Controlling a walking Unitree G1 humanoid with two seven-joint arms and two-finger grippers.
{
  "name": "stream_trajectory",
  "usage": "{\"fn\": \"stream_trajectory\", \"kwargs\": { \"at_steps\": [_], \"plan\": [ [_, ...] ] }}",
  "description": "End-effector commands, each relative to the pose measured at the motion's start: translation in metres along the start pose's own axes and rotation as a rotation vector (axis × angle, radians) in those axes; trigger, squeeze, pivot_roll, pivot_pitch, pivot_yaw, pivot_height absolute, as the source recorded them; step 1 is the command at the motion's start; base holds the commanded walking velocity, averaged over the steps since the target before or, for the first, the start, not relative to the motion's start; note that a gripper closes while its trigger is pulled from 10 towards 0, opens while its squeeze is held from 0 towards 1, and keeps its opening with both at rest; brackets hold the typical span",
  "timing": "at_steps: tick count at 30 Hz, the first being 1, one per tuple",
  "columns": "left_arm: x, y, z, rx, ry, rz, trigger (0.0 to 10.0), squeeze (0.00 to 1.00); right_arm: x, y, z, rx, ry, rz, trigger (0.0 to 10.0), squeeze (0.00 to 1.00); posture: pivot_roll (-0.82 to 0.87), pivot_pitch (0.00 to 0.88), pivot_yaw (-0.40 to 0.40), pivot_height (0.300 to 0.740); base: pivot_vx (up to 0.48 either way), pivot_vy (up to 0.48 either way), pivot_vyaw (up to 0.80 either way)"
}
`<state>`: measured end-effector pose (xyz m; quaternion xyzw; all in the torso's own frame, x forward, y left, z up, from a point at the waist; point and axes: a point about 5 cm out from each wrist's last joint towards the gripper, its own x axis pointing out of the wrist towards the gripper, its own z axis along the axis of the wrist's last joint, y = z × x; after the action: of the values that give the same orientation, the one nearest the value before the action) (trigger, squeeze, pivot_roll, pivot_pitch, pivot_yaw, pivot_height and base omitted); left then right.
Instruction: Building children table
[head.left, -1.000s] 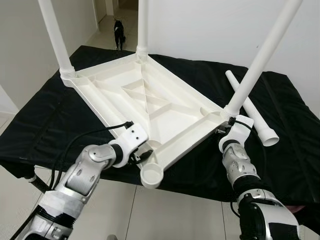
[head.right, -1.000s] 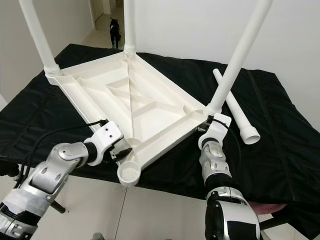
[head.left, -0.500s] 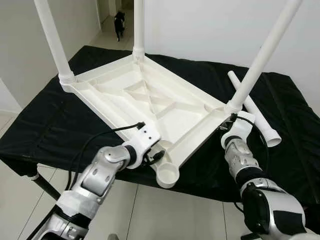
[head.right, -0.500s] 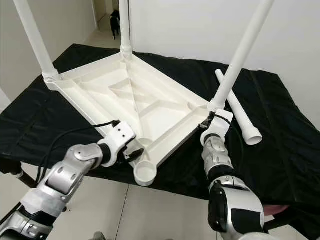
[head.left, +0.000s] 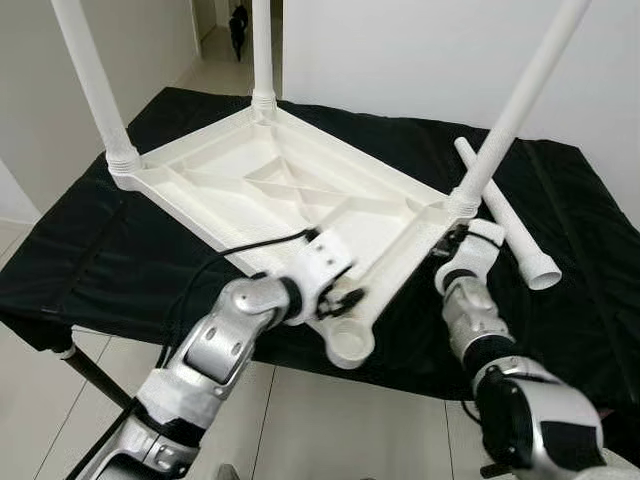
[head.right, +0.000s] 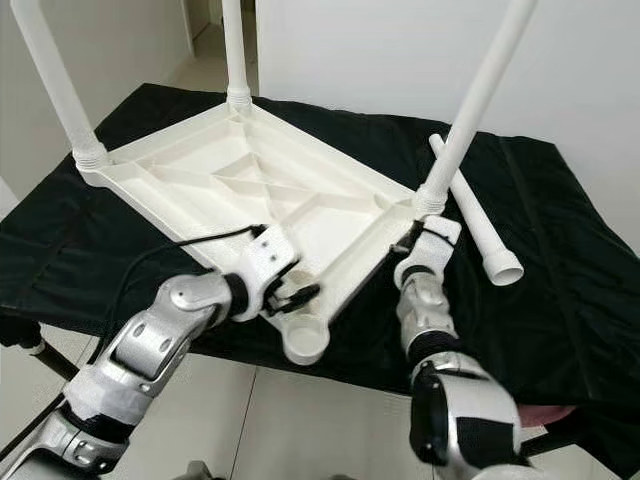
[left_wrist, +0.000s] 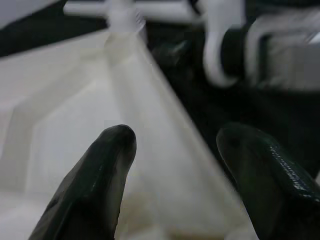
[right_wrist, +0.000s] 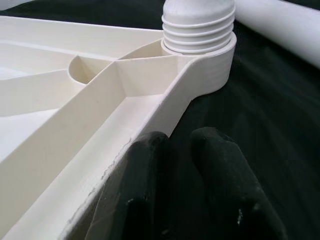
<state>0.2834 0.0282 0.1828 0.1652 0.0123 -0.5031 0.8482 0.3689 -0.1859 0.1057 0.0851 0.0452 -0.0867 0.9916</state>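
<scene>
The white children's table top (head.left: 250, 190) lies upside down on a black-covered table (head.left: 90, 250). Three white legs stand in its corner sockets: one at the far left (head.left: 95, 90), one at the back (head.left: 262, 50), one at the right (head.left: 520, 100). The near corner socket (head.left: 350, 343) is empty and juts past the table's front edge. A loose leg (head.left: 505, 215) lies on the cloth to the right. My left gripper (head.left: 338, 300) is open, raised above the table top near the empty socket. My right gripper (right_wrist: 175, 145) is shut, resting on the cloth against the rim just below the right leg's socket.
The black table's front edge (head.left: 420, 365) runs just under both forearms, with tiled floor (head.left: 300, 420) below. A white wall stands behind. At the back left an open hallway holds a small dark animal (head.left: 240, 20).
The table top has swung slightly: its near empty corner moved right with my left gripper, and the far left corner shifted left. The animal walked farther down the hallway.
</scene>
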Motion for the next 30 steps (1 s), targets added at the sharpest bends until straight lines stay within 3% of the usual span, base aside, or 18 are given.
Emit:
{"fn": "stream_trajectory", "kwargs": {
  "at_steps": [1,3,5,8,14,16,18,19,20,26,30],
  "plan": [
    [-0.003,-0.001,-0.001,-0.004,-0.009,-0.024,10.0,0.00,-0.002,0.002,-0.002,-0.022,-0.015,0.027,10.0,0.00,-0.02,0.001,-0.022,0.740,0.000,0.000,0.00],
    [-0.007,0.001,0.002,-0.014,-0.040,-0.020,10.0,0.00,-0.006,-0.006,-0.002,-0.045,-0.044,-0.004,10.0,0.00,-0.02,0.000,-0.026,0.740,0.000,0.000,0.00],
    [-0.016,0.011,0.006,-0.055,-0.106,0.017,10.0,0.00,-0.017,-0.029,-0.007,-0.118,-0.095,-0.082,10.0,0.00,-0.02,0.000,-0.026,0.740,0.000,0.000,0.00],
    [-0.024,0.020,0.008,-0.078,-0.143,0.052,10.0,0.00,-0.029,-0.043,-0.011,-0.144,-0.121,-0.109,10.0,0.00,-0.03,0.000,-0.025,0.740,0.000,0.000,0.00],
    [-0.029,0.028,0.006,-0.052,-0.146,0.068,10.0,0.00,-0.043,-0.046,-0.010,-0.143,-0.172,-0.070,10.0,0.00,-0.04,0.000,-0.025,0.740,0.000,0.000,0.00],
    [-0.032,0.036,0.002,0.013,-0.138,0.072,10.0,0.00,-0.056,-0.050,0.000,-0.107,-0.250,-0.035,10.0,0.00,-0.05,0.000,-0.023,0.740,0.000,0.000,0.00],
    [-0.032,0.036,0.002,0.013,-0.138,0.072,10.0,0.00,-0.056,-0.050,0.000,-0.107,-0.250,-0.035,10.0,0.00,-0.05,0.000,-0.023,0.740,0.000,0.000,0.00],
    [-0.035,0.043,-0.009,0.091,-0.084,0.030,10.0,0.00,-0.063,-0.049,0.017,-0.080,-0.323,0.030,10.0,0.00,-0.05,0.000,-0.017,0.740,0.000,0.000,0.00],
    [-0.036,0.045,-0.013,0.109,-0.059,0.011,10.0,0.00,-0.065,-0.049,0.022,-0.076,-0.340,0.052,10.0,0.00,-0.05,0.000,-0.017,0.740,0.000,0.000,0.00],
    [-0.037,0.053,-0.030,0.143,0.040,-0.002,10.0,0.00,-0.070,-0.054,0.036,-0.042,-0.369,0.090,10.0,0.00,-0.05,0.000,-0.014,0.740,0.000,0.000,0.00],
    [-0.035,0.067,-0.060,0.149,0.223,0.028,10.0,0.00,-0.078,-0.051,0.050,-0.027,-0.399,0.145,10.0,0.00,-0.07,0.000,-0.011,0.740,0.000,0.000,0.00]
  ]
}}
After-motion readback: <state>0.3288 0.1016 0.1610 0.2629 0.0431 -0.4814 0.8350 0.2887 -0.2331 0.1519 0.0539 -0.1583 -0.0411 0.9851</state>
